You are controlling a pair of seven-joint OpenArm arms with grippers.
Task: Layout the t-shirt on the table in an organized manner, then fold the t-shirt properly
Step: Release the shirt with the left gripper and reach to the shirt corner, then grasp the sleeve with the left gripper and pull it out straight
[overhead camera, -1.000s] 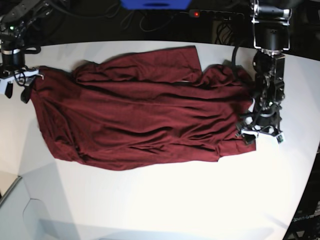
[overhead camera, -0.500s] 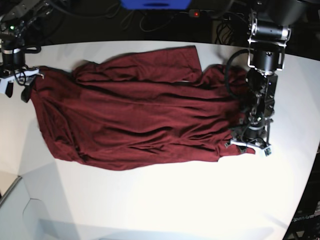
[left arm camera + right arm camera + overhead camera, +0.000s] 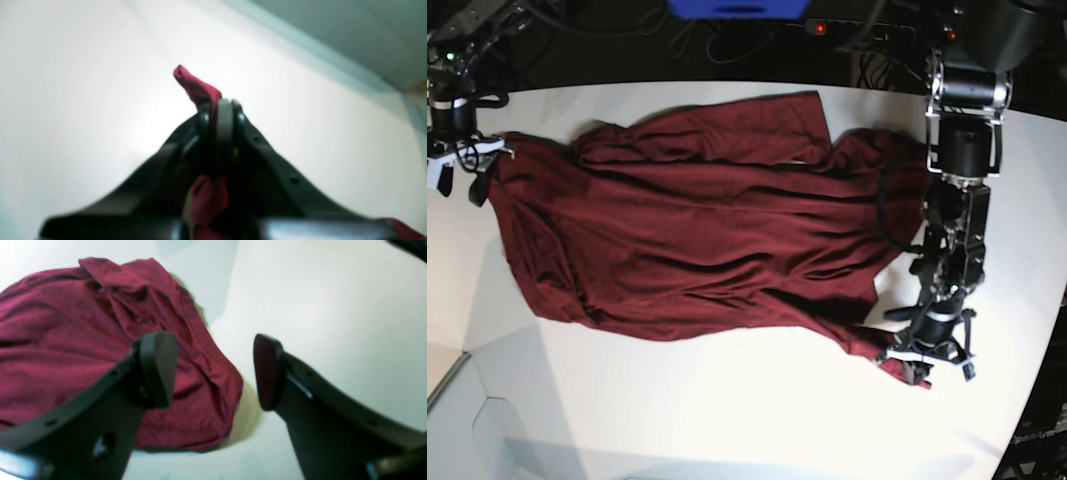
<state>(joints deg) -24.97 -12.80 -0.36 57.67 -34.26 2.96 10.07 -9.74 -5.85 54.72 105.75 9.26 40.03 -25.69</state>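
The dark maroon t-shirt [image 3: 697, 230] lies spread and wrinkled across the white table [image 3: 727, 420]. At the right front, my left gripper [image 3: 924, 362] is shut on a corner of the shirt, which is drawn out into a narrow point. In the left wrist view the left gripper [image 3: 222, 110] pinches the t-shirt [image 3: 196, 87], and a tip of cloth pokes out beyond the jaws. My right gripper [image 3: 459, 172] hovers open at the shirt's far left edge. In the right wrist view the right gripper [image 3: 213, 370] holds nothing, and the t-shirt [image 3: 66, 340] lies under its left finger [image 3: 158, 366].
A power strip with a red light [image 3: 819, 28], a blue object [image 3: 737, 8] and cables lie behind the table's back edge. The table's curved edge [image 3: 1037, 380] runs close to the left gripper. A grey lower surface [image 3: 477, 430] shows at the front left.
My left gripper closed on the shirt's right corner and moved toward the front edge, dragging that corner out. The right arm stayed still.
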